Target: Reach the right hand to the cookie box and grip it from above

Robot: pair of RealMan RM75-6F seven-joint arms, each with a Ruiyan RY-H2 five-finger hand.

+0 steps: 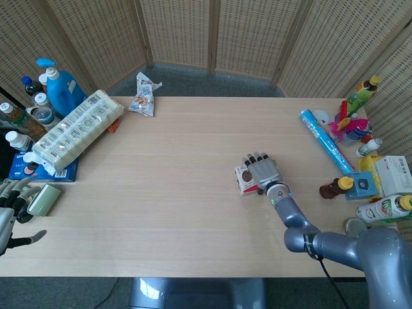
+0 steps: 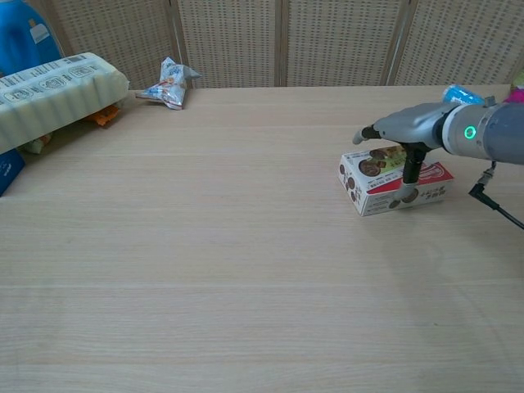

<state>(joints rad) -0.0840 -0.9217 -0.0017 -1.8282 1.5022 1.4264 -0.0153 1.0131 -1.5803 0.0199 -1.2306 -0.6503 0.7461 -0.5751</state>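
The cookie box (image 1: 243, 179) (image 2: 373, 185) is small and white with red and brown print. It lies flat on the wooden table (image 1: 161, 180), right of centre. My right hand (image 1: 264, 172) (image 2: 403, 128) hovers right over it, palm down. Its fingers stretch flat over the lid, and the thumb hangs down along the box's front face. The fingers are not curled round the box. My left hand (image 1: 11, 207) rests off the table's left edge with its fingers apart, holding nothing. It shows only in the head view.
A long pale tray pack (image 1: 77, 132) (image 2: 57, 94), a blue pump bottle (image 1: 61, 87) and small bottles crowd the left edge. A snack bag (image 1: 143, 95) (image 2: 168, 83) lies at the back. A blue tube (image 1: 325, 140), a brown bottle (image 1: 335, 188) and boxes fill the right edge.
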